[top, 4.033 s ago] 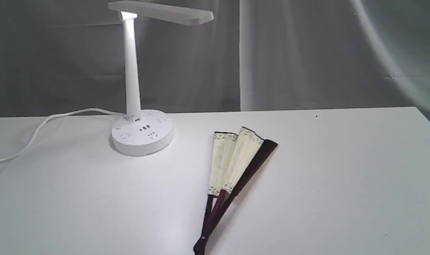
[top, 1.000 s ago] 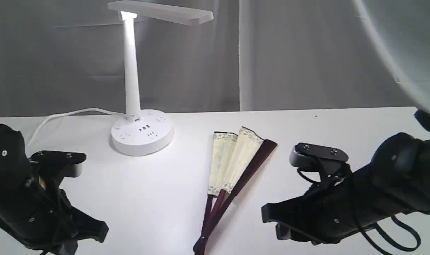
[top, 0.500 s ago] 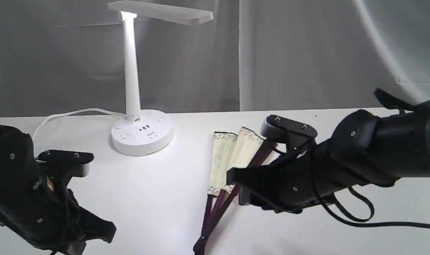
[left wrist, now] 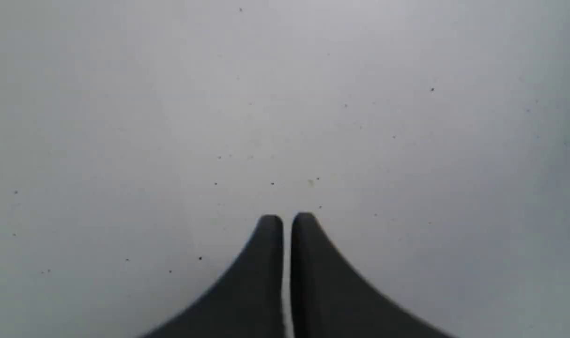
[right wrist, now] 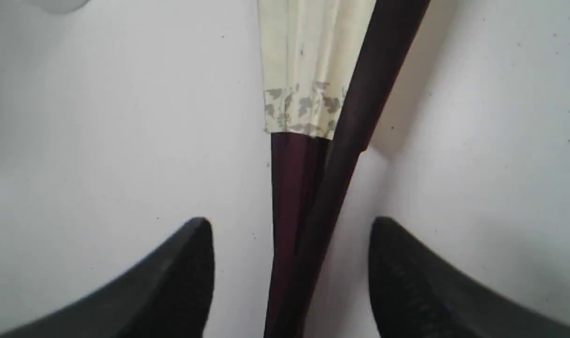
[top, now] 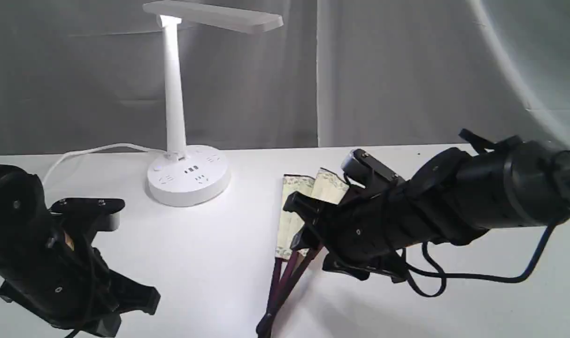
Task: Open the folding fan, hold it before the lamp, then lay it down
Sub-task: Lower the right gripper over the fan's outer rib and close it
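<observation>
My right gripper hides the three o'clock side of the folding fan; its pivot leaves frame at six o'clock.

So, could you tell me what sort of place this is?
Likely a staged robot test bench: a plain white table, a grey cloth backdrop, and a black robot arm over the fan.

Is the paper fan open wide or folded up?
Mostly folded. The folding fan lies on the table with only a few cream pleats spread, its dark ribs bunched close together.
</observation>
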`<action>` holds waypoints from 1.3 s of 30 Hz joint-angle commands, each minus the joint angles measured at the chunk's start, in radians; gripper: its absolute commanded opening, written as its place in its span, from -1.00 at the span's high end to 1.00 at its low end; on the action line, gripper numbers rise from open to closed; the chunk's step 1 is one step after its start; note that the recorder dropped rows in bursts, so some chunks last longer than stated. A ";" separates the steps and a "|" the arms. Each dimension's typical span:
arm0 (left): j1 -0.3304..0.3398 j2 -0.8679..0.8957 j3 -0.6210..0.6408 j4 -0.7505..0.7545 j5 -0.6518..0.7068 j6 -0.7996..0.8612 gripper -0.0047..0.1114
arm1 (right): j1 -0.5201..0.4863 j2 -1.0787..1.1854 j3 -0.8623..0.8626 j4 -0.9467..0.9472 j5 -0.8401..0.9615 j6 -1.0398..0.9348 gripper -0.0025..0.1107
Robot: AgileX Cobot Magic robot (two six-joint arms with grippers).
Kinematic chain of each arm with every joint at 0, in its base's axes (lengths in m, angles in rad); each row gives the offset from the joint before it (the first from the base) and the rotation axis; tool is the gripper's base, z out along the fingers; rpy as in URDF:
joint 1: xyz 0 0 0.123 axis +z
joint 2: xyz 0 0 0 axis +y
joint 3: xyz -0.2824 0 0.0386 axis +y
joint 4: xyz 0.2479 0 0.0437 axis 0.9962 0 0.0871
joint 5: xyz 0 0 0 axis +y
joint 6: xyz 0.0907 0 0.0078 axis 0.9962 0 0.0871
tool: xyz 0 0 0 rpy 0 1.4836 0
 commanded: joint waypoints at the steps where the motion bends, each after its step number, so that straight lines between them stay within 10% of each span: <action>1: -0.008 0.001 -0.007 -0.008 -0.006 -0.005 0.92 | -0.004 0.033 -0.004 0.079 -0.015 0.003 0.06; 18: -0.008 0.001 -0.007 -0.009 -0.006 -0.005 0.92 | -0.198 0.132 -0.088 0.458 0.387 -0.360 0.06; 39: -0.008 0.001 -0.007 -0.012 -0.006 -0.005 0.92 | -0.219 0.237 -0.090 0.571 0.371 -0.467 0.06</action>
